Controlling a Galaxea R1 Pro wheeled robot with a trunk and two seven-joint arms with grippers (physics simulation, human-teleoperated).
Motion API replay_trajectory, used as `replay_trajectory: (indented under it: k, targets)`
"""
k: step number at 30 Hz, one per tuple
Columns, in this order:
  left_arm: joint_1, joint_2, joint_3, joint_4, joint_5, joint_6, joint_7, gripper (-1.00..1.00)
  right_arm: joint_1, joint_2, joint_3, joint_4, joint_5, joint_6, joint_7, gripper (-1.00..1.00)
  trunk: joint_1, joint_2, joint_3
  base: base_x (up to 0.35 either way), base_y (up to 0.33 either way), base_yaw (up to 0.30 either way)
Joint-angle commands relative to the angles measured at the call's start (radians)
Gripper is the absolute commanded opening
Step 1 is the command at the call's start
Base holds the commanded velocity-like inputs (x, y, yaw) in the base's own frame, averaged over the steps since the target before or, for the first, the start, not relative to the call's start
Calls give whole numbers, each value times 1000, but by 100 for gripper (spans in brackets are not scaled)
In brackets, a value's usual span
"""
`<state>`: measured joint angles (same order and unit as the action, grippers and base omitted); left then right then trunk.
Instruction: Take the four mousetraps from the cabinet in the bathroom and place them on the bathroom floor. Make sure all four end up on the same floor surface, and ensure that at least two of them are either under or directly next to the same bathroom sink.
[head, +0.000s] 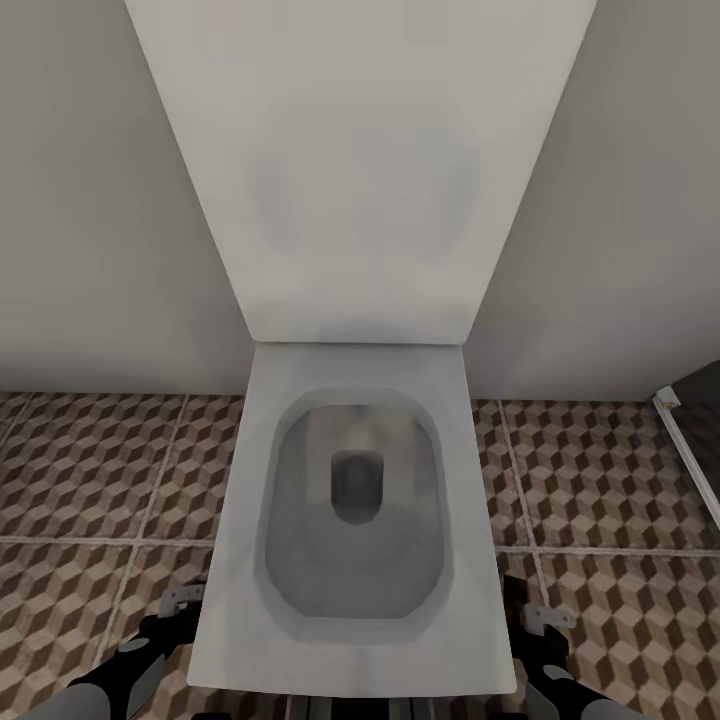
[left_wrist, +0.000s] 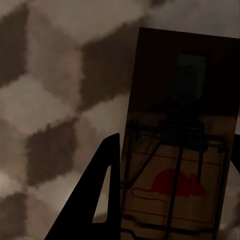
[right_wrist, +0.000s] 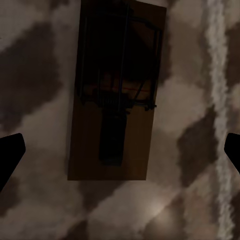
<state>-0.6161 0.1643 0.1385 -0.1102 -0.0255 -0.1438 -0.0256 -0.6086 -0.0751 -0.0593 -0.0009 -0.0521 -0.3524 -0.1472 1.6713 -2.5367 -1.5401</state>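
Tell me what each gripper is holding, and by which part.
Left gripper grips a mousetrap by its long sides; right gripper holds nothing.

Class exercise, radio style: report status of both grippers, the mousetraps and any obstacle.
Left gripper shut on a mousetrap. Right gripper open, second mousetrap lying on the tiled floor beyond it. Toilet dead ahead, no sink in sight.

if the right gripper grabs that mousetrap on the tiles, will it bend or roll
Probably neither: the mousetrap is a flat wooden board lying on the bathroom floor, so likely stiff and unable to roll. Its low profile may make pinching awkward. The wire spring could snag a fingertip.
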Motion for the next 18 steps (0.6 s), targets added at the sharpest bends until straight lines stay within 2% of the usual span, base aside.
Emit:
replay_trajectory:
  k: [1, 2, 18]
  targets:
    - [-1, 0, 6, 1, -5, -3, 3, -100, 0, 0, -5, 1, -5, -5, 3, 100, 0, 0, 0, 0, 0, 0]
    - [-1, 0, 6, 1, -5, -3, 3, 100, 0, 0, -5, 1, -5, -5, 3, 100, 0, 0, 0, 0, 0, 0]
    - [-1, 0, 6, 1, -5, -5, 3, 100, 0, 0, -5, 1, -5, -5, 3, 100, 0, 0, 0, 0, 0, 0]
